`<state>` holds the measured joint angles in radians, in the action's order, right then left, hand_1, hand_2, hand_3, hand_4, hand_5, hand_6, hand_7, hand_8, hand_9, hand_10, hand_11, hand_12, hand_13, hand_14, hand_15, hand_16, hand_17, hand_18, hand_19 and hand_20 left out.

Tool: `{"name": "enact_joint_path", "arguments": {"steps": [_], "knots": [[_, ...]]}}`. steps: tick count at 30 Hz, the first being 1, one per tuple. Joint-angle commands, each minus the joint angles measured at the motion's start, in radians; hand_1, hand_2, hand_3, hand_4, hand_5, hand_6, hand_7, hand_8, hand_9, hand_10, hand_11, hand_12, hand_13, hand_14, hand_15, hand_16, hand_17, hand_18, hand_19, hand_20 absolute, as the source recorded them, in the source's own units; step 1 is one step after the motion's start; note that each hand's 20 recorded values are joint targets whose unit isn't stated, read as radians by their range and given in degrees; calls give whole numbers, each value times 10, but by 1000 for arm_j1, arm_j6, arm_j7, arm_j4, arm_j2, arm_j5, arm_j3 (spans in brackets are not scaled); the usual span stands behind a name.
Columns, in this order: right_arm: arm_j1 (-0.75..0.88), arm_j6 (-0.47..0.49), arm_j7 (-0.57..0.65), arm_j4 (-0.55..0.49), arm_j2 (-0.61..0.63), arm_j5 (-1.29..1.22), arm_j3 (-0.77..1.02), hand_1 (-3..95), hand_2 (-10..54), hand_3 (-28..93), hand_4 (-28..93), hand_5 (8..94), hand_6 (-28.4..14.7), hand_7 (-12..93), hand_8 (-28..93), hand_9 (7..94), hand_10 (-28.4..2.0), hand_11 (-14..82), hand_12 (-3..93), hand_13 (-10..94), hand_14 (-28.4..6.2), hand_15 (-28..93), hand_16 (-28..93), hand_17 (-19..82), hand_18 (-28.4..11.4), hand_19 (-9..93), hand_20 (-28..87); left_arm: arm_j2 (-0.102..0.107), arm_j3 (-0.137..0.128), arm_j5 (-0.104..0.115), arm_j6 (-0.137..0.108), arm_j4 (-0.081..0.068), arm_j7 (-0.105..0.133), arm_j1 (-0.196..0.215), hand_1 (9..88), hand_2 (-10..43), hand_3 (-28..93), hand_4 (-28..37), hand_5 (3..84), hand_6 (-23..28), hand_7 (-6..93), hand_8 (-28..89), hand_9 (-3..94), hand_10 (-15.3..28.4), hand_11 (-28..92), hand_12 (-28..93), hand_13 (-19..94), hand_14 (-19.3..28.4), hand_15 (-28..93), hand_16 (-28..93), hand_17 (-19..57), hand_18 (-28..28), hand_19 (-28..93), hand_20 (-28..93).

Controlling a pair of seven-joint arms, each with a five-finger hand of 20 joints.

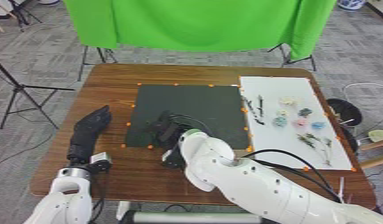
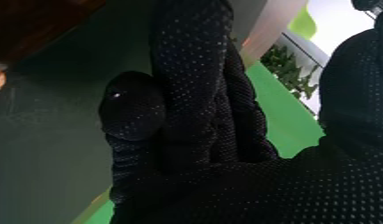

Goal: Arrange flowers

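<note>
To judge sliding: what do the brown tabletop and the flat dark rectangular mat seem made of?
The brown tabletop looks like wood or laminate, judging by its streaky grain. The dark mat looks matte, perhaps fabric or rubber; its plain surface leaves that open.

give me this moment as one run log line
right hand over dark mat | left hand left of mat | flowers on white sheet

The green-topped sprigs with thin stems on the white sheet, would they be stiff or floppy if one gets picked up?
The sprigs are probably light, being so slender. They lie nearly straight, so they may be fairly stiff, bending only slightly. They are close together, so lifting one might drag another.
</note>
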<state>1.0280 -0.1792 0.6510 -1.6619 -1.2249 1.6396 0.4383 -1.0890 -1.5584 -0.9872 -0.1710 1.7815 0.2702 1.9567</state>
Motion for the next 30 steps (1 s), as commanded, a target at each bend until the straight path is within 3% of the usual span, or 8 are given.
{"name": "enact_joint_path", "arguments": {"steps": [1, 6, 17, 24, 30], "knots": [[3, -4, -4, 2, 1, -18, 6, 164, 19, 699, -28, 564, -80, 413, -96, 748, -191, 112, 131, 937, -63, 434, 226, 713, -83, 827, 311, -11, 4, 5, 10, -2, -10, 16, 240, -90, 722, -252, 445, 31, 113, -68, 405, 125, 150, 106, 330, 135, 92, -6, 79, 86, 20, 166], [3, -12, -3, 0, -2, -37, 7, 164, 20, 698, -32, 564, -80, 411, -95, 750, -190, 112, 130, 937, -64, 433, 227, 712, -82, 833, 295, -12, 6, 6, 7, -3, -7, 18, 240, -90, 722, -251, 445, 31, 114, -68, 405, 125, 150, 106, 330, 134, 92, -6, 79, 86, 20, 166], [-9, -153, -86, -21, 10, -58, -17, 165, 19, 701, -38, 570, -79, 401, -90, 758, -186, 119, 133, 937, -65, 433, 230, 706, -87, 846, 279, -11, 7, 6, 12, -6, -8, 11, 240, -90, 722, -251, 445, 31, 114, -69, 405, 125, 150, 106, 330, 134, 92, -6, 79, 86, 20, 165], [-67, -189, -149, -164, 139, -115, 41, 174, 8, 698, -42, 560, -74, 382, -92, 724, -188, 115, 138, 937, -68, 406, 249, 688, -96, 860, 271, -3, -32, 8, -2, 22, -6, 50, 240, -90, 722, -251, 444, 30, 114, -68, 406, 125, 151, 106, 330, 134, 92, -6, 79, 86, 20, 165], [39, -79, -163, -339, 331, -92, 283, 224, -55, 692, -55, 563, -70, 337, -82, 723, -180, 123, 150, 937, -64, 389, 275, 675, -98, 871, 266, 0, -57, 6, -3, 41, -7, 76, 241, -91, 722, -250, 445, 31, 114, -69, 406, 124, 152, 107, 331, 134, 92, -6, 79, 86, 20, 165]]}}
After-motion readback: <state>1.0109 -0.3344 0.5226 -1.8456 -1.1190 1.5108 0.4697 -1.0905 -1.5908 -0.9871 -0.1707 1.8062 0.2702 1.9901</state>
